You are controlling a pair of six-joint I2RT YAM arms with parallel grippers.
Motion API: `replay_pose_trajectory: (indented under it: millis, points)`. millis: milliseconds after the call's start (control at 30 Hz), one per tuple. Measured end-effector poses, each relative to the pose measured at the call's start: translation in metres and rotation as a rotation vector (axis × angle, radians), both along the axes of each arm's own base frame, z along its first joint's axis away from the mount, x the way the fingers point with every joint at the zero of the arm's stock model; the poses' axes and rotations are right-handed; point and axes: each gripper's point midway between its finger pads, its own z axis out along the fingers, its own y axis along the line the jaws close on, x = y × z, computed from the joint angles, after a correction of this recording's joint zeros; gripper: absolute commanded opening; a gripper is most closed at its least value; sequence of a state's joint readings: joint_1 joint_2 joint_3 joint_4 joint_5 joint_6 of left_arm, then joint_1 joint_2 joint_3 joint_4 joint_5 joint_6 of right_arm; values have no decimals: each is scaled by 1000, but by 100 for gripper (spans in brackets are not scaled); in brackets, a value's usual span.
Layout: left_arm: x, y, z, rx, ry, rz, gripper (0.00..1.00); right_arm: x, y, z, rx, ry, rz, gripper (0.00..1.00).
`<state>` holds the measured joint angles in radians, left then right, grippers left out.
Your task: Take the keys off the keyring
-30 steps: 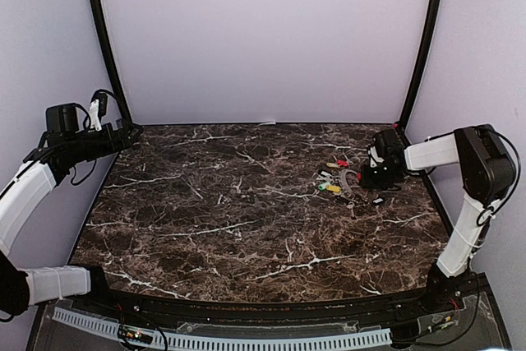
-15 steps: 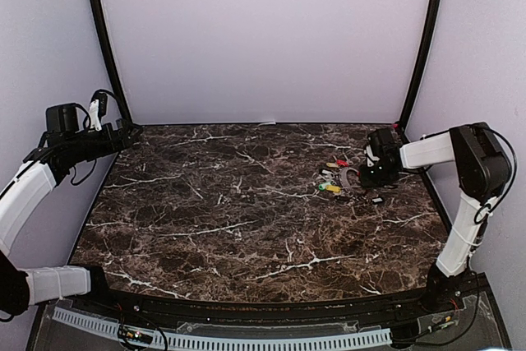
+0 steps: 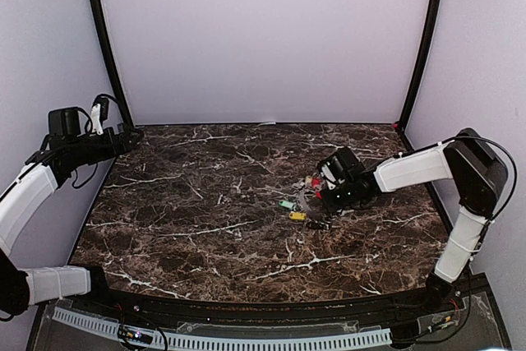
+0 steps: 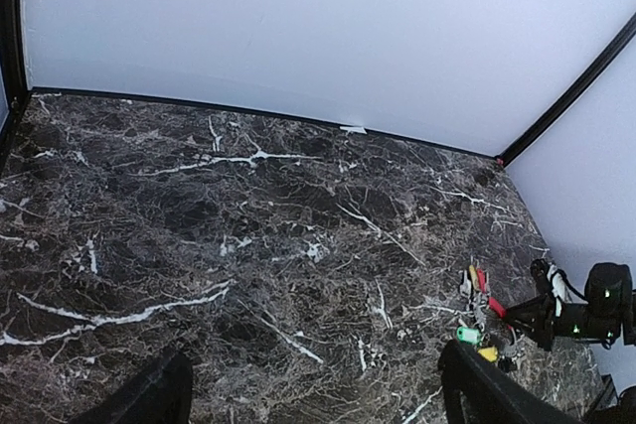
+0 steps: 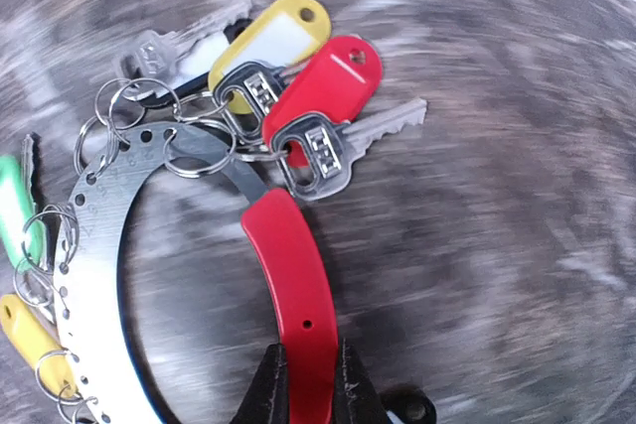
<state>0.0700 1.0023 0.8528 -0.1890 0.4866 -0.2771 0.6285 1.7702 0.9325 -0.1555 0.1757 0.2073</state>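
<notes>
My right gripper (image 5: pixel 310 389) is shut on the red segment (image 5: pixel 293 285) of the keyring, whose grey perforated arc (image 5: pixel 99 245) curves off to the left. Several keys hang from it on small split rings: one with a yellow cover (image 5: pixel 270 35), one with a red cover (image 5: pixel 328 81), a green one (image 5: pixel 10 215) at the left edge. In the top view the bunch (image 3: pixel 297 205) lies right of the table's middle, at my right gripper (image 3: pixel 316 197). It also shows in the left wrist view (image 4: pixel 482 310). My left gripper (image 3: pixel 127 133) is open and empty, held high at the far left.
The dark marble table (image 3: pixel 205 203) is walled by pale panels at the back and sides, with black corner posts (image 3: pixel 103 39). The right arm (image 3: pixel 411 170) stretches in from the right edge.
My right gripper has moved left and nearer, taking the keyring and keys from the back right toward the table's middle. The left arm has barely moved.
</notes>
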Motion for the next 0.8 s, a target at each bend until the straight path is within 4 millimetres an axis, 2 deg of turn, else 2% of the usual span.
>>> replay_pose_trajectory:
  millis: [167, 300, 400, 533, 667, 733, 800]
  points:
    - [-2, -5, -7, -8, 14, -15, 85, -43, 51, 1, 18, 23, 142, 3]
    - [-4, -18, -8, -8, 15, -49, 83, -65, 71, 4, 32, 21, 202, 2]
    - [-10, -46, -9, -15, 21, -123, 83, -71, 80, 19, 66, -18, 217, 2]
    - [-28, -107, -19, -53, 31, -280, 82, -69, 85, 42, 124, -84, 220, 3]
    - [-50, -163, -58, -70, 119, -424, 80, -66, 89, 51, 149, -111, 221, 14]
    - [-54, -187, -81, -56, 175, -468, 78, -67, 87, 49, 144, -101, 211, 21]
    - [-56, -202, -99, -39, 211, -490, 78, -68, 83, 46, 138, -84, 185, 24]
